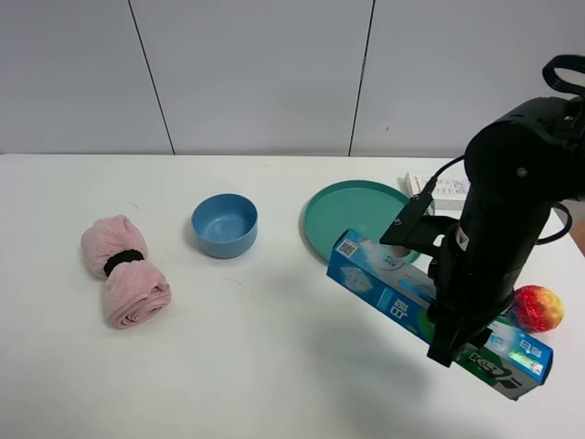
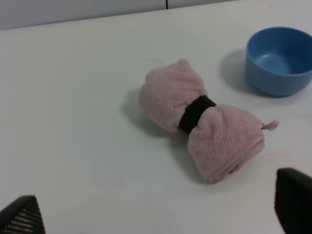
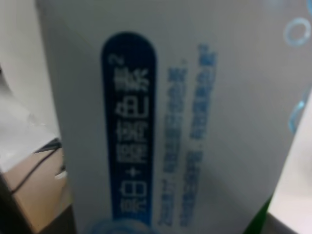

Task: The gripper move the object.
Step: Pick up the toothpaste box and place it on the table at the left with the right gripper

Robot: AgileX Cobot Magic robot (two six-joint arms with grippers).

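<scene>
Right pincer [image 1: 454, 340] clamps the toothpaste box [image 1: 377, 285] around its middle.

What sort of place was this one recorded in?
Probably a robot lab bench, not a home: a bare white table against plain white wall panels, with unrelated props laid out: a rolled pink towel, a blue bowl, a teal plate and a toothpaste box.

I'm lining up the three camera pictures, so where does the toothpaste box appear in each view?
Exterior high: toothpaste box at lower right, diagonal, its upper corner overlapping the teal plate's rim.
Left wrist: not in it; pink towel and blue bowl show.
Right wrist: the box fills the picture, blue print close up.
Shared landmark: the blue bowl, in exterior high and left wrist; right wrist shares only the box.
</scene>
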